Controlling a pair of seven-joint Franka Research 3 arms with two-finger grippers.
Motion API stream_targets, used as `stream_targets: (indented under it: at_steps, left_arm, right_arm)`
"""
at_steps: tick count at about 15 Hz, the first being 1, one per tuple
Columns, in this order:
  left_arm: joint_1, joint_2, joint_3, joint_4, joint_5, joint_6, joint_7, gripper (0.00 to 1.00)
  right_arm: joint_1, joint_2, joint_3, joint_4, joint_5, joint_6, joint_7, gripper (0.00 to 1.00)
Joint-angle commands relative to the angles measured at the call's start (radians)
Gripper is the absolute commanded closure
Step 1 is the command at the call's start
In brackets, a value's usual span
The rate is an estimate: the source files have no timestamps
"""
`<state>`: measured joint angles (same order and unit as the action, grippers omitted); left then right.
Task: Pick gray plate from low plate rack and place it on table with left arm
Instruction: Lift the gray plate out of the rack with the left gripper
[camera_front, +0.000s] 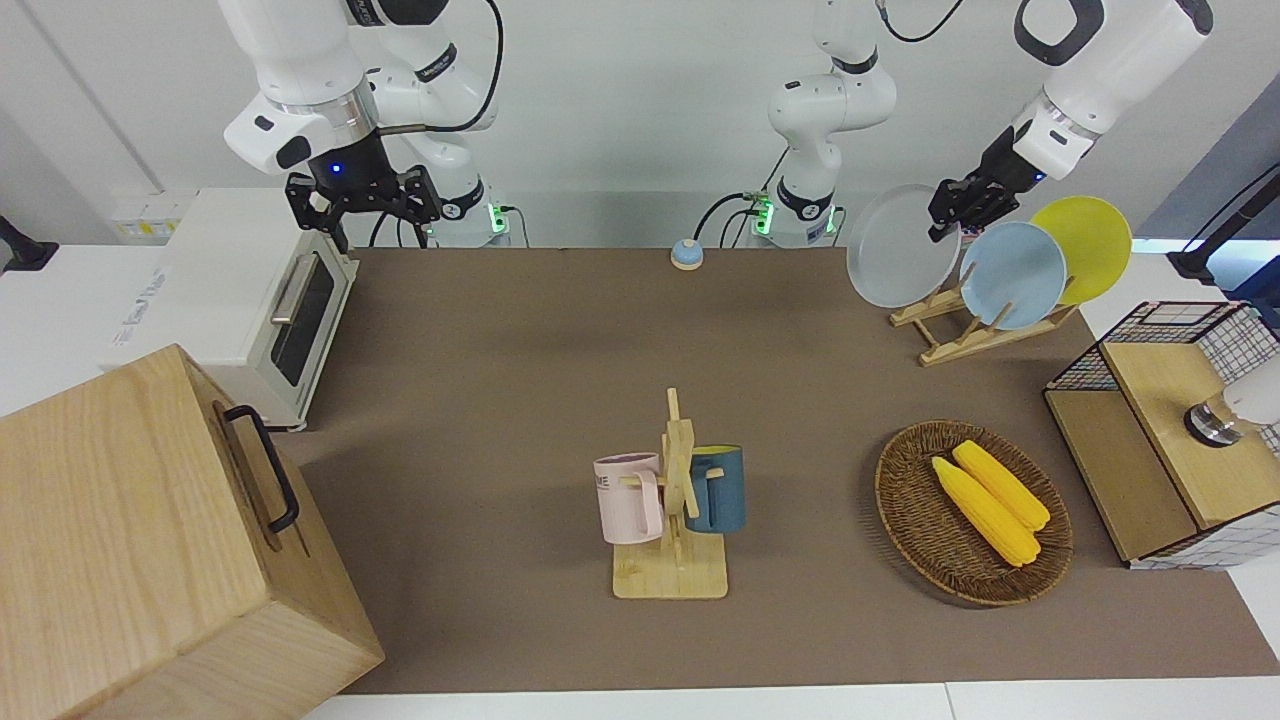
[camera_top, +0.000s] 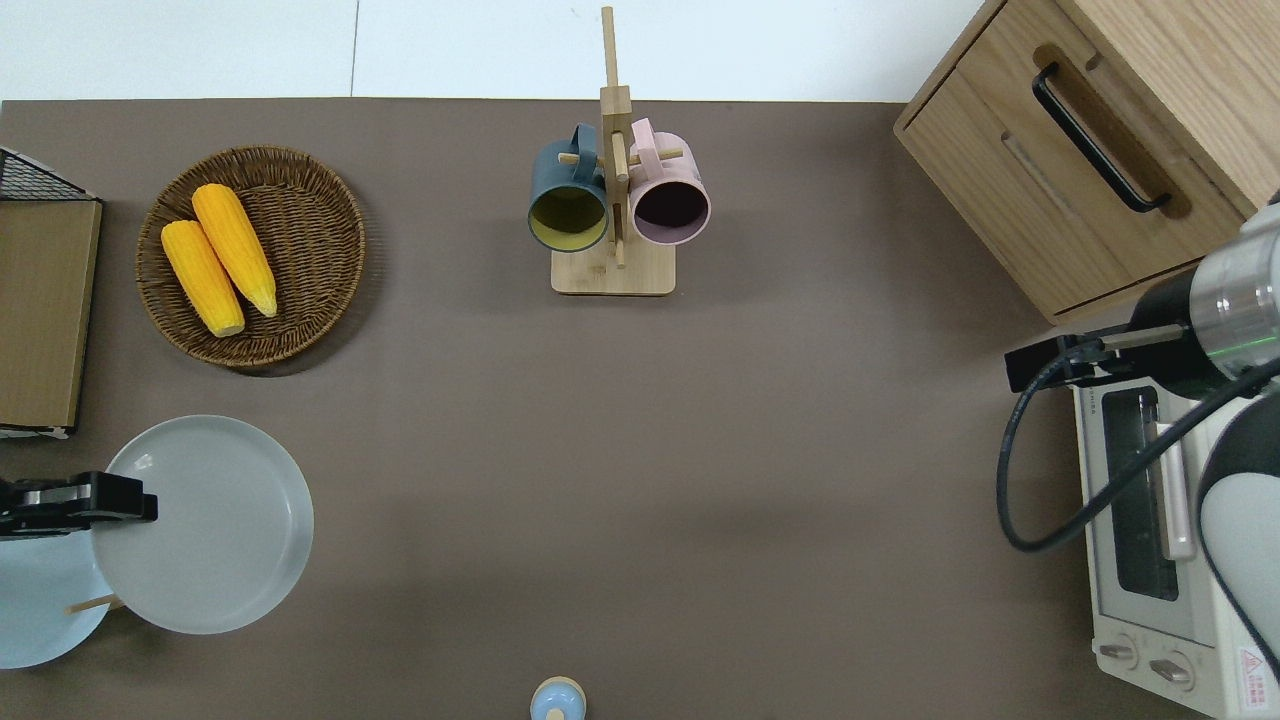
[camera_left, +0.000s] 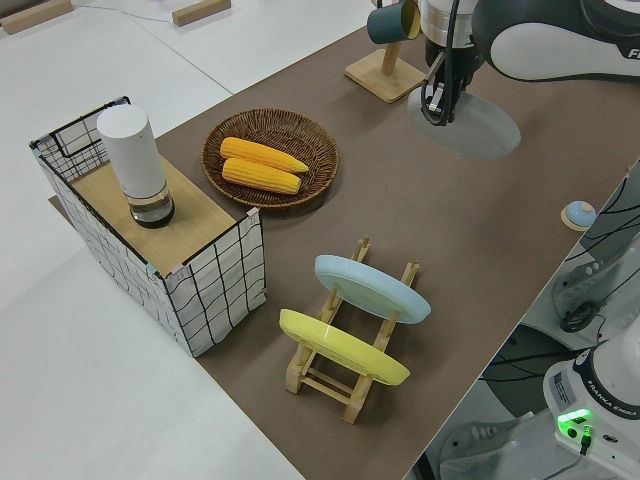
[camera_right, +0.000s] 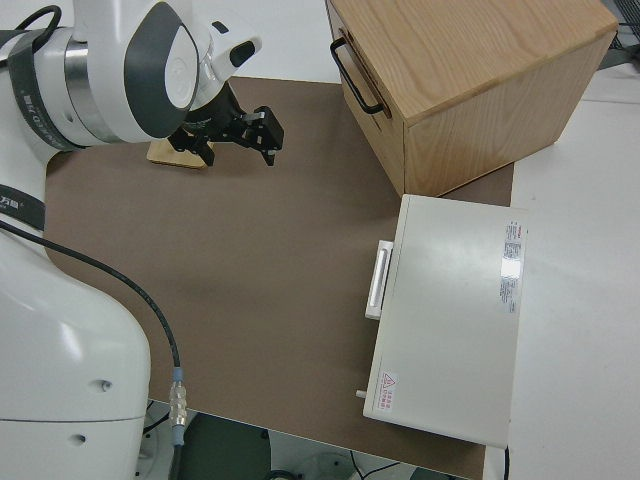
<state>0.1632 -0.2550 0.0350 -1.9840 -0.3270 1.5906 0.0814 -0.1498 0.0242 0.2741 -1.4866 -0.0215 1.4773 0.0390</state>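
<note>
Overhead view: the left gripper is clamped on the rim of the gray plate.
Gray plate: held in the air, clear of the low plate rack, over bare table just beside the rack toward the middle.
Rack contents: light blue plate and yellow plate in their slots.
Right gripper: parked, fingers spread, holding nothing.
Step in hand: carrying the plate to a set-down spot.
Advice: level the plate, lower it slowly onto open brown surface, well apart from the wicker basket and the blue bell; release only once the underside rests flat.
</note>
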Motion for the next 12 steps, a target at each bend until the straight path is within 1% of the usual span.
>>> stream_targets:
  at_steps: [1,5,8,12]
  left_arm:
    - [-0.016,0.019,0.003,-0.022,-0.092,-0.006,-0.011,1.0]
    - [-0.024,0.046,0.003,-0.055,-0.184,0.019,0.003,1.0]
    - [-0.065,0.063,0.003,-0.094,-0.187,0.064,0.018,1.0]
    - [-0.073,0.068,0.003,-0.168,-0.234,0.129,0.093,1.0]
  right_arm:
    - [-0.02,-0.001,0.019,0.009,-0.002,-0.015,0.013,0.017]
    - [-0.02,-0.001,0.019,0.009,-0.002,-0.015,0.013,0.017]
    - [-0.02,-0.003,0.019,0.009,-0.002,-0.015,0.013,0.017]
    - [-0.02,-0.003,0.019,0.009,-0.002,-0.015,0.013,0.017]
